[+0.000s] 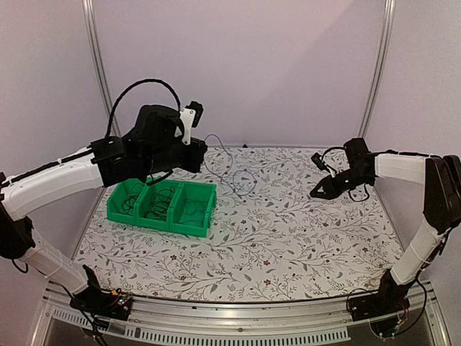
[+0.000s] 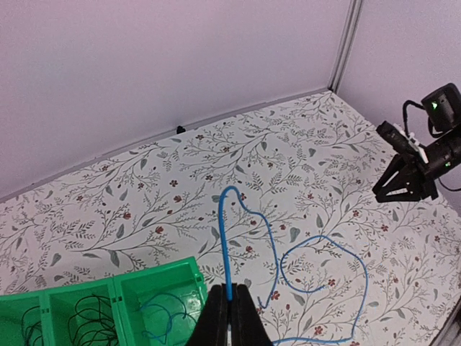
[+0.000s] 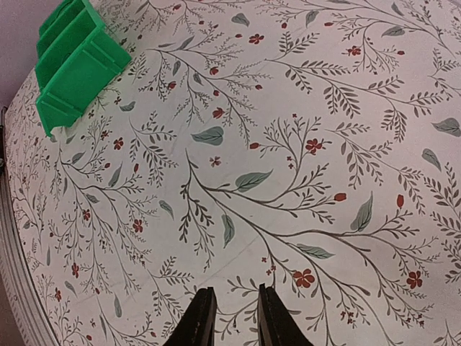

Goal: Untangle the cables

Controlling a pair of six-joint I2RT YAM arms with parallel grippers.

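Note:
My left gripper (image 2: 230, 311) is shut on a thin blue cable (image 2: 225, 245). The cable rises from the jaws, bends over and trails to the right in a loose loop (image 2: 325, 237) on the flowered table. In the top view the left gripper (image 1: 202, 153) hangs above the right end of the green bin (image 1: 193, 229), and the cable (image 1: 233, 175) lies just right of it. The bin's left compartments hold black cables (image 2: 90, 317). Its right one holds another blue cable (image 2: 160, 317). My right gripper (image 1: 320, 191) is open and empty, low over the bare table at the right; it also shows in its wrist view (image 3: 232, 317).
The green bin has three compartments and stands at the table's left, seen far off in the right wrist view (image 3: 75, 65). The right arm's gripper (image 2: 403, 196) shows at the far right of the left wrist view. Walls and metal posts close the back and sides.

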